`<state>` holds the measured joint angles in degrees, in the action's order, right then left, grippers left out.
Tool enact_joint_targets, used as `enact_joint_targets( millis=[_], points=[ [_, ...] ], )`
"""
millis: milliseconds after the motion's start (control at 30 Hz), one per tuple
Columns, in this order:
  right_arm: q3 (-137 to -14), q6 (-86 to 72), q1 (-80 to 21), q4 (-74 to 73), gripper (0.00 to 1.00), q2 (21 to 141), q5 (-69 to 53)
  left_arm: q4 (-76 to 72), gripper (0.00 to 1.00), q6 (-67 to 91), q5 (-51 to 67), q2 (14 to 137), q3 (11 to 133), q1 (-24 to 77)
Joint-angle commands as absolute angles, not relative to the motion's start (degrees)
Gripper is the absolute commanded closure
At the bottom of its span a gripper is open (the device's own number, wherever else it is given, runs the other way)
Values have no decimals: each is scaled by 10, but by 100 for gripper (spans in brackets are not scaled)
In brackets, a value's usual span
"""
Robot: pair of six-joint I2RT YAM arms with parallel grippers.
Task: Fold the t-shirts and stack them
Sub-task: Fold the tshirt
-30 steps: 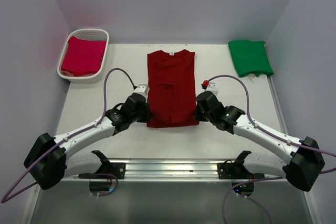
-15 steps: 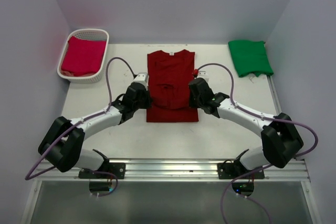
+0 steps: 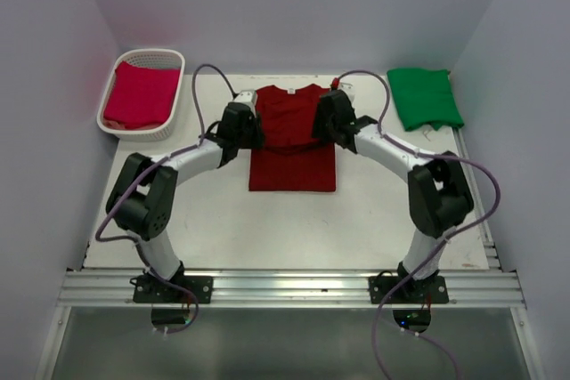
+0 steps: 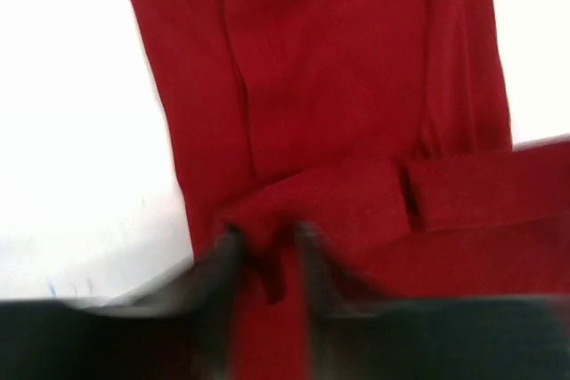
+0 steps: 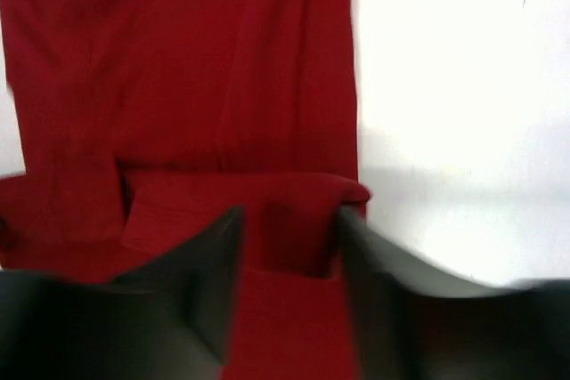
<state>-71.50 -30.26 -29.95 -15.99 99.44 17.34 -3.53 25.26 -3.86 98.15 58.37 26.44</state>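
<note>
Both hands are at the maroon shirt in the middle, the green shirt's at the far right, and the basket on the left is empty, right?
No, the basket isn't empty: the top external view shows a pinkish crimson shirt lying in it. The rest is right.

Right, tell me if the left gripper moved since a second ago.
Yes: the left gripper went away from the base rail, now level with the white basket.
</note>
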Motion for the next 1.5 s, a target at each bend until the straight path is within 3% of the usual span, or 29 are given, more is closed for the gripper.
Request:
enact_joint_targets(
  millis=[0,33,67,267,500,767,900,1033,1300,1467],
  points=[
    [-846,-301,-254,-181,29,1089,201,-27,53,241,-19,1054,704,210],
    [-903,-301,-244,-214,5,1127,206,-13,25,253,-23,1077,723,187],
    [-924,-300,-242,-231,1,1135,207,-6,0,256,-20,1082,742,179],
    [-813,-278,-241,-168,1,1047,190,-64,0,263,-5,970,634,159],
    [-675,-293,-241,-150,1,928,152,-15,0,276,42,911,541,177],
    [-503,-356,-242,-111,10,815,14,-10,0,281,111,864,404,238],
    [-455,-393,-240,-76,27,794,-32,-11,0,281,125,843,384,238],
    [-408,-430,-238,-32,36,792,-54,-20,0,282,140,840,365,233],
    [-371,-459,-231,-4,39,817,-81,-60,0,300,215,910,342,201],
    [-366,-461,-229,17,38,826,-79,-55,10,305,227,946,351,198]
  ],
)
